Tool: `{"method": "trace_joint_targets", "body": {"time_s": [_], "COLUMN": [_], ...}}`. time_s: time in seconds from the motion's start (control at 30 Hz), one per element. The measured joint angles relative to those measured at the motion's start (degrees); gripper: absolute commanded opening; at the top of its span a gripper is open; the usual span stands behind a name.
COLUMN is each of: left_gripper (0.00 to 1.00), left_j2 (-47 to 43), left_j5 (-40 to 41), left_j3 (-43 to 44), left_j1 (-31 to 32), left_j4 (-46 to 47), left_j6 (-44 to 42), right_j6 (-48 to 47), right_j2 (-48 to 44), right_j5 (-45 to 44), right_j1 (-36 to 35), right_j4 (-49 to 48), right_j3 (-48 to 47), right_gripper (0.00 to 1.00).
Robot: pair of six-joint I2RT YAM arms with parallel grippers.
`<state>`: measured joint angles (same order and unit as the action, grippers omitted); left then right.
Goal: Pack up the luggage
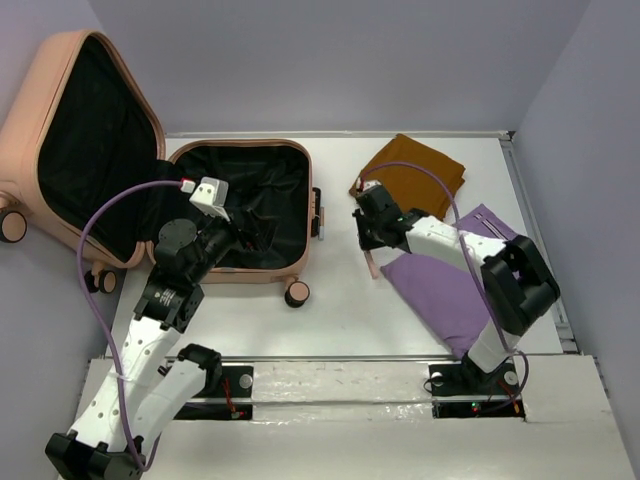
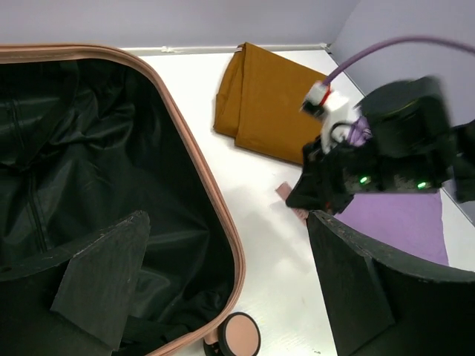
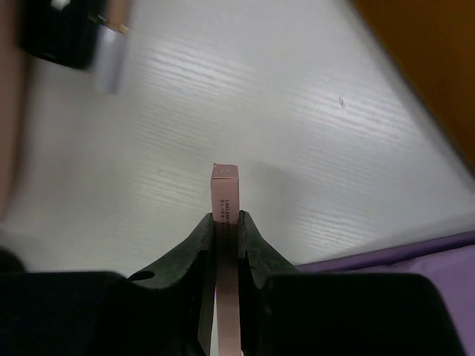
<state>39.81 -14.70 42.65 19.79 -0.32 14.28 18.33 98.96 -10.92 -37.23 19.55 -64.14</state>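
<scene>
Pink box (image 3: 224,185) pinched by right gripper (image 3: 225,219), clearest from its wrist, left gripper (image 2: 226,222) spread above luggage (image 2: 199,167).

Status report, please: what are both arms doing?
Left jaws open above luggage. Right jaws shut on slim pink box. The luggage open, nothing blocking.

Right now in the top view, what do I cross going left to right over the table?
luggage → right gripper shut on a slim pink box → purple cloth. Skipped for overlap: left gripper over the luggage, mustard cloth.
</scene>
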Motion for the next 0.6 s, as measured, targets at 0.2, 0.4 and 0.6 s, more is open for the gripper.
{"method": "trace_joint_targets", "body": {"time_s": [0.2,0.4,0.6], "left_gripper": [0.99,0.99,0.99], "left_j2": [-1.42,-3.26,-3.65], "left_j5": [3.85,8.46,9.79], "left_j3": [0.00,0.00,0.00], "left_j1": [-0.02,-0.04,-0.04], "left_j4": [-0.85,-1.27,-2.36], "left_j6": [-0.15,-0.26,-0.31], "right_j6": [2.51,11.67,13.60], "right_j2": [-5.92,5.55,11.93], "right_j5": [8.81,18.34,20.35], "right_j1": [-0.09,-2.71,-4.74], "right_j4": [-2.75,-15.43,-17.31], "right_j3": [-11.63,-30.73,-29.77], "right_gripper": [0.10,0.77,0.54]}}
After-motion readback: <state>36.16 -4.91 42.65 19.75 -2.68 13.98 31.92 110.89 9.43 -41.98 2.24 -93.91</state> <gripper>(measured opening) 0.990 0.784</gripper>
